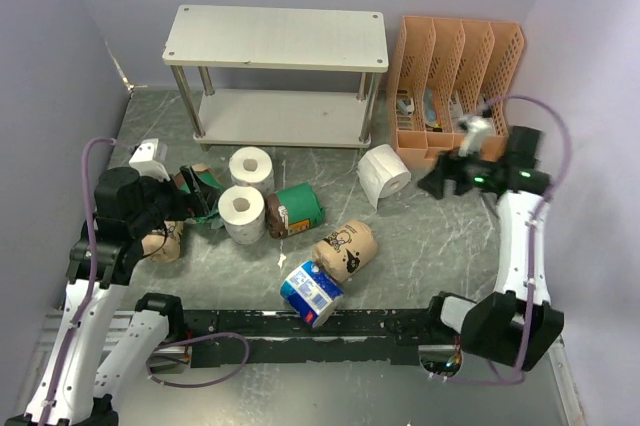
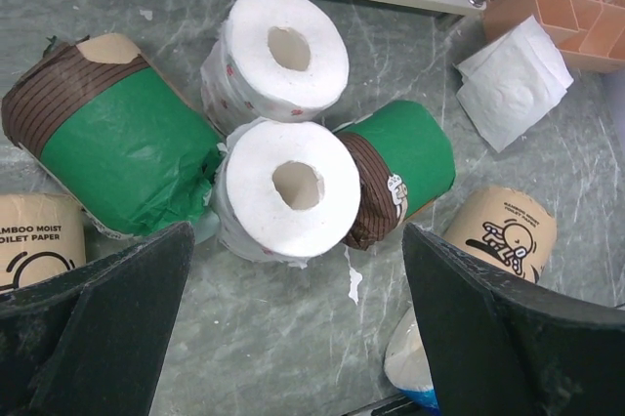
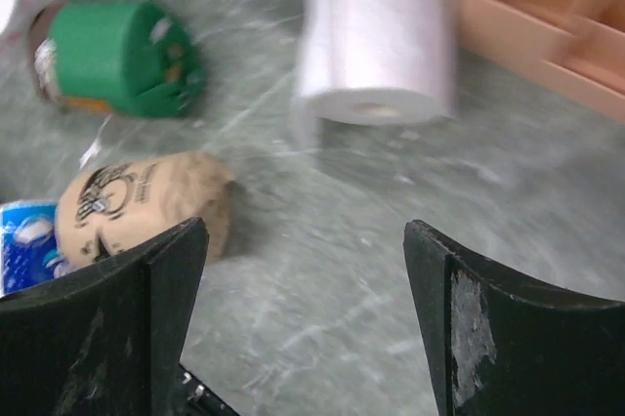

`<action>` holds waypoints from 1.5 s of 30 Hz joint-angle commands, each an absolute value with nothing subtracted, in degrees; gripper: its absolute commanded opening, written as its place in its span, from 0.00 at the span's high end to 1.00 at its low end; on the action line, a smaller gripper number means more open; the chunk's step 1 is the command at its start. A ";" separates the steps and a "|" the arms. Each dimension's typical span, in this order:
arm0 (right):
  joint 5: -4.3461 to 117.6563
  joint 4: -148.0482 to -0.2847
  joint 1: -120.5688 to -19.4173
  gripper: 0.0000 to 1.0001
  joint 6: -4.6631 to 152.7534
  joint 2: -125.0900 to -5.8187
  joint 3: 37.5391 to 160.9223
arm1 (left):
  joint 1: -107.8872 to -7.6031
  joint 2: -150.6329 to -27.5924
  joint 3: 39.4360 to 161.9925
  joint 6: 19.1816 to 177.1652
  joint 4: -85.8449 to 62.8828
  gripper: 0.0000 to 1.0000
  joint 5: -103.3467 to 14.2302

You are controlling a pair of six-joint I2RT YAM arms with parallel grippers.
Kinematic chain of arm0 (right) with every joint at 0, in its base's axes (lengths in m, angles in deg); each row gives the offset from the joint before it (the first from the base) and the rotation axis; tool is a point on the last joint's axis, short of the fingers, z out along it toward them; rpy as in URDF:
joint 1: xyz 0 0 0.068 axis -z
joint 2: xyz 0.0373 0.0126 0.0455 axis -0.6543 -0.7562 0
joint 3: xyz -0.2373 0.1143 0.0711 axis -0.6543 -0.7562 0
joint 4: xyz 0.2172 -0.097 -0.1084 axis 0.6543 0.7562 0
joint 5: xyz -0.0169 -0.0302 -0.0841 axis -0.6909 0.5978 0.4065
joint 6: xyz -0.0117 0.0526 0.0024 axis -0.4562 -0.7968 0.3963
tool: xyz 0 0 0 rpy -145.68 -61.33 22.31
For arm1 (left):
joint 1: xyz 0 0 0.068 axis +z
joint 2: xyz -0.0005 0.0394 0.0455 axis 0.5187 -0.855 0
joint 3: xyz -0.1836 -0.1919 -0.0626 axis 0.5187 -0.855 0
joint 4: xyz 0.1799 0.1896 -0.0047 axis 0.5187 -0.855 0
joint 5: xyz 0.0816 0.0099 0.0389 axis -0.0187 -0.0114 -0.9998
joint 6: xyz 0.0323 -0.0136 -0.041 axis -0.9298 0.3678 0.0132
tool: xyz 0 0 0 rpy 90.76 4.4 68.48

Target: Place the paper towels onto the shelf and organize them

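The paper towels lie scattered on the table in front of the shelf (image 1: 275,36). Two bare white rolls (image 1: 252,168) (image 1: 241,212) stand on end between two green-wrapped rolls (image 1: 298,208) (image 1: 200,191). A third white roll (image 1: 384,174) lies near the shelf's right leg. A tan printed roll (image 1: 345,248) and a blue-and-white roll (image 1: 311,293) lie in the middle front. Another tan roll (image 1: 165,241) sits under my left arm. My left gripper (image 2: 298,318) hangs open just short of the nearer white roll (image 2: 286,187). My right gripper (image 3: 303,309) is open above bare table, the white roll (image 3: 376,40) ahead of it.
An orange slotted file organizer (image 1: 460,76) stands right of the shelf, close behind my right gripper (image 1: 440,181). Both shelf boards are bare. Lavender-grey walls close in the table on the left, back and right. A small paper scrap (image 2: 354,284) lies on the table.
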State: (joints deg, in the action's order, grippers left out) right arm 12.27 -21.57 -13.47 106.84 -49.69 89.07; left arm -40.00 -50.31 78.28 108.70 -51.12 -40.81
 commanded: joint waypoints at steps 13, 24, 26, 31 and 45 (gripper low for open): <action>33.65 -37.83 -61.42 0.17 90.00 -65.36 96.27 | -37.50 -51.81 78.24 108.65 -50.05 0.01 -40.25; 23.40 -43.86 -67.64 0.10 88.14 -73.26 93.87 | -37.10 -52.53 78.23 108.87 -50.15 0.00 -41.06; 22.78 -47.04 -68.65 0.05 87.12 -72.67 91.79 | -36.74 -52.92 78.16 108.83 -50.06 0.00 -40.81; 18.20 -50.26 -68.90 0.00 86.05 -75.65 90.76 | -35.55 -53.59 78.19 108.58 -49.93 0.00 -39.60; 22.55 -55.09 -70.61 0.01 86.14 -85.40 91.52 | -33.38 -53.87 78.05 108.17 -49.44 0.00 -37.38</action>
State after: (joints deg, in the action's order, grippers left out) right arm 23.17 -53.16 -70.14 86.12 -82.85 90.84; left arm -34.67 -53.85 78.26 108.68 -51.08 -39.54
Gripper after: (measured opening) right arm 0.992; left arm 0.994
